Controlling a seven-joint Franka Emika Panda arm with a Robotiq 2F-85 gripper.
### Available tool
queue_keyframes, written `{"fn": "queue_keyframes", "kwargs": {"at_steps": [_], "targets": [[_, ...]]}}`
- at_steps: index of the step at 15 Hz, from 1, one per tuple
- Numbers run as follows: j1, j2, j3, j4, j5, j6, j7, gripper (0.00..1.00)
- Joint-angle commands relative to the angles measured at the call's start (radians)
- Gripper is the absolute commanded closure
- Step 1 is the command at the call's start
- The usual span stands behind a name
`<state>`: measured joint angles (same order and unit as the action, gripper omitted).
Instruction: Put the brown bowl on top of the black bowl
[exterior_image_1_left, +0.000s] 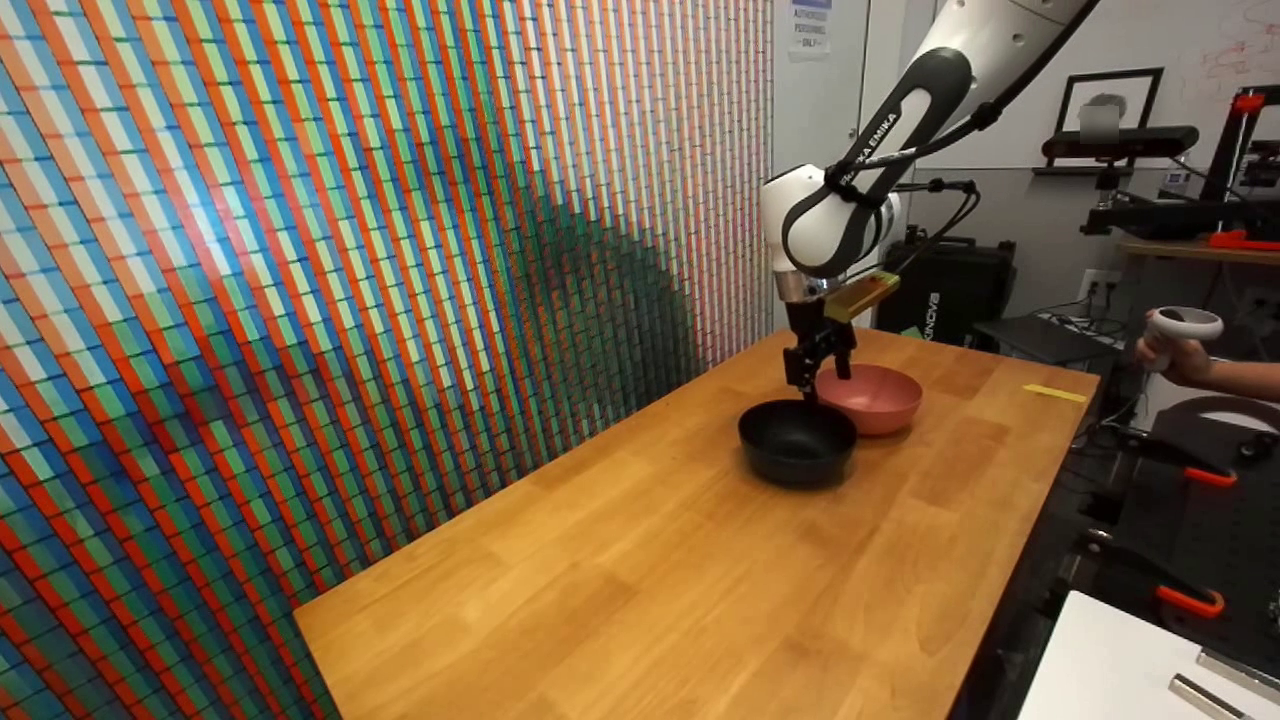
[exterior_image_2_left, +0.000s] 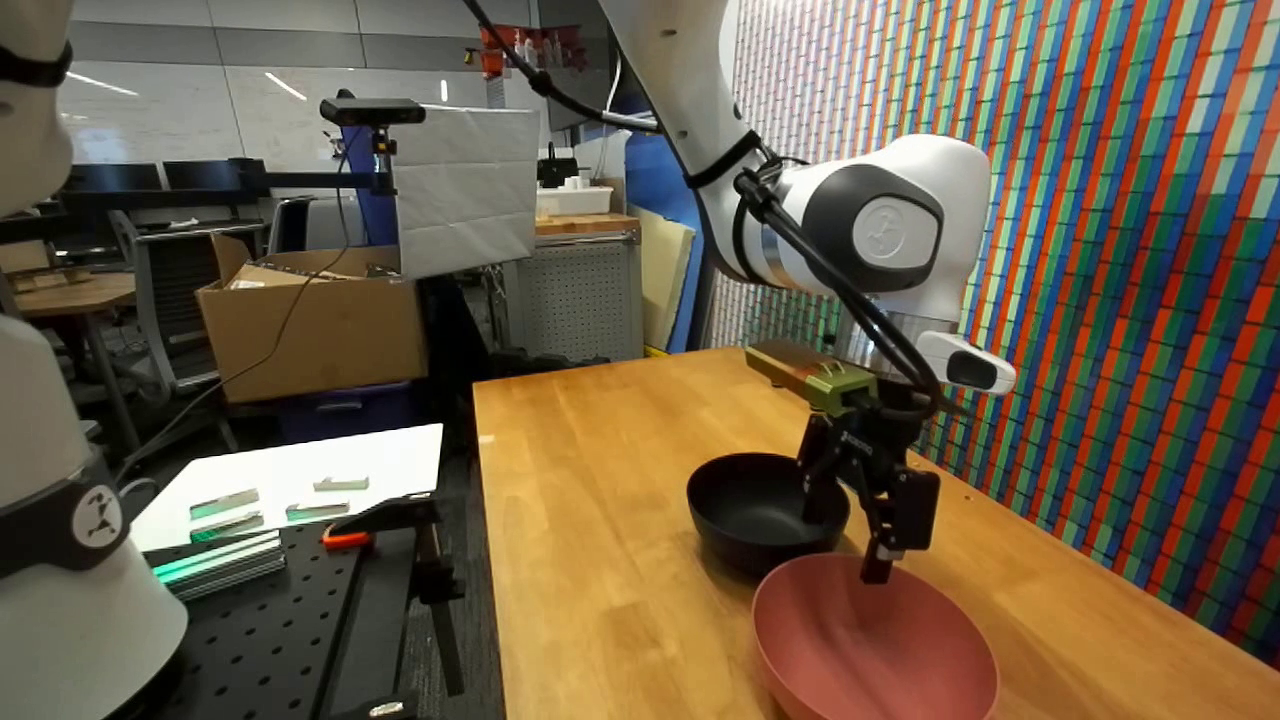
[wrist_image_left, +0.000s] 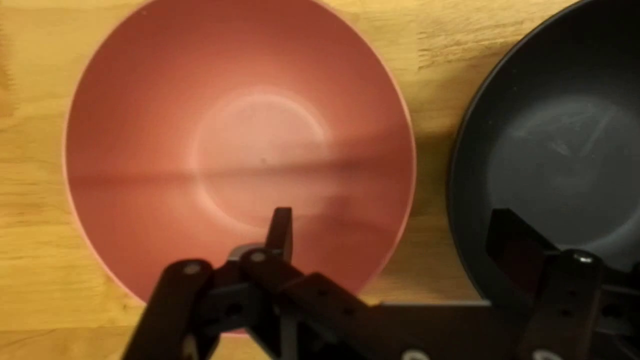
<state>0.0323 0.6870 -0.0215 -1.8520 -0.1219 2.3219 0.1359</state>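
Above bowls (wrist_image_left: 240, 125) (wrist_image_left: 565, 165), wide-spread end effector (wrist_image_left: 392, 215), contact unclear

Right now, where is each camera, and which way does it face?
An exterior view sits nearer the black bowl, facing along the table; the arm and a person's hand show.
An exterior view sits nearer the brown bowl, facing roughly the opposite way; the arm and probably its base show.
The wrist view sits above the gripper, looking down at both bowls; the gripper shows, open.
Both exterior views share bowls, arm, gripper and patterned wall.
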Motion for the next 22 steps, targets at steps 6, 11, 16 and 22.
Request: {"fn": "queue_keyframes", "kwargs": {"at_steps": [6, 11, 16, 22], "targets": [[-0.013, 0.054, -0.048, 0.097, 0.017, -0.04, 0.013, 0.0], [-0.01, 0.08, -0.046, 0.101, 0.022, -0.029, 0.02, 0.0], [-0.004, 0.092, -0.046, 0.103, 0.025, -0.025, 0.024, 0.37], [-0.001, 0.089, -0.045, 0.093, 0.026, -0.017, 0.03, 0.85]]}}
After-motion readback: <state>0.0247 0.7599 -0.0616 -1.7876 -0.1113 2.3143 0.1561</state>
